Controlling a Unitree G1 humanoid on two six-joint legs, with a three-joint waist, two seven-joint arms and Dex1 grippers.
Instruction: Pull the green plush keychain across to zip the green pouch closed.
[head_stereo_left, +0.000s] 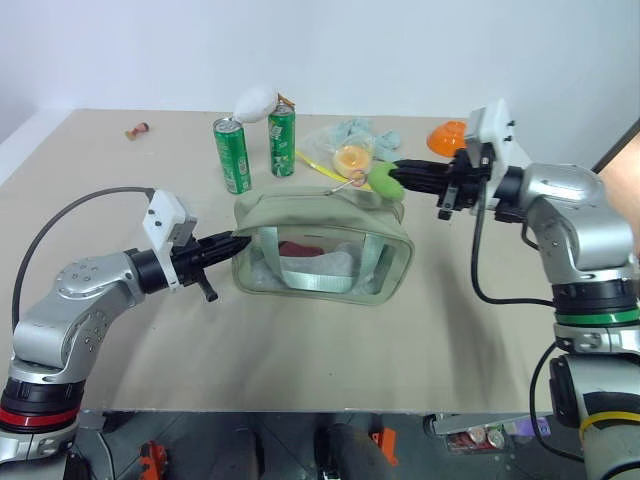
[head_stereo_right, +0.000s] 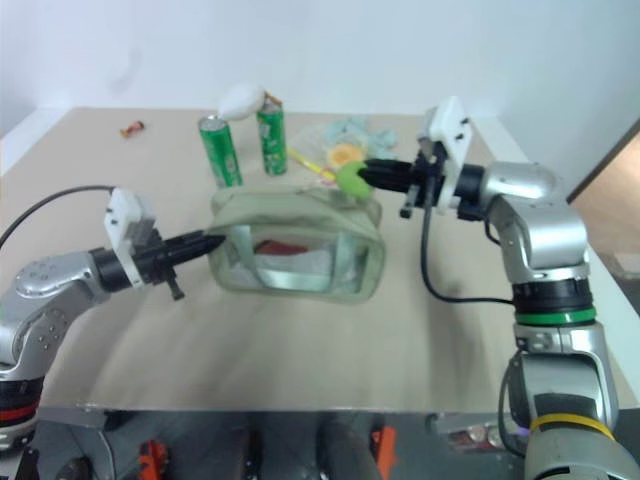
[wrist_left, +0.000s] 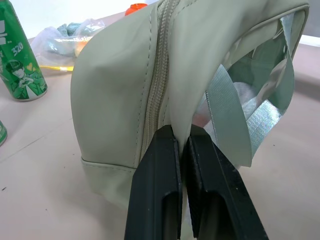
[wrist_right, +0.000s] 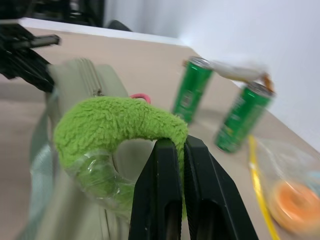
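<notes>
My right end effector (wrist_right: 172, 150) is clamped tight on the green plush keychain (wrist_right: 115, 127), a fuzzy lime ring with a glossy paler inner band on a pinkish-red cord, held at the green pouch's (head_stereo_left: 320, 245) far right corner. That pouch, pale sage fabric with clear side panels and webbing straps, stands on the table (head_stereo_left: 300, 350). My left end effector (wrist_left: 182, 150) pinches the pouch's left end beside the zipper.

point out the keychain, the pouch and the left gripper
keychain (wrist_right: 107, 127), right wrist view, on its plush loop
pouch (head_stereo_left: 300, 213), left eye view, on its fabric top
left gripper (head_stereo_left: 240, 241), left eye view, at its fingertips on the pouch's end
</notes>
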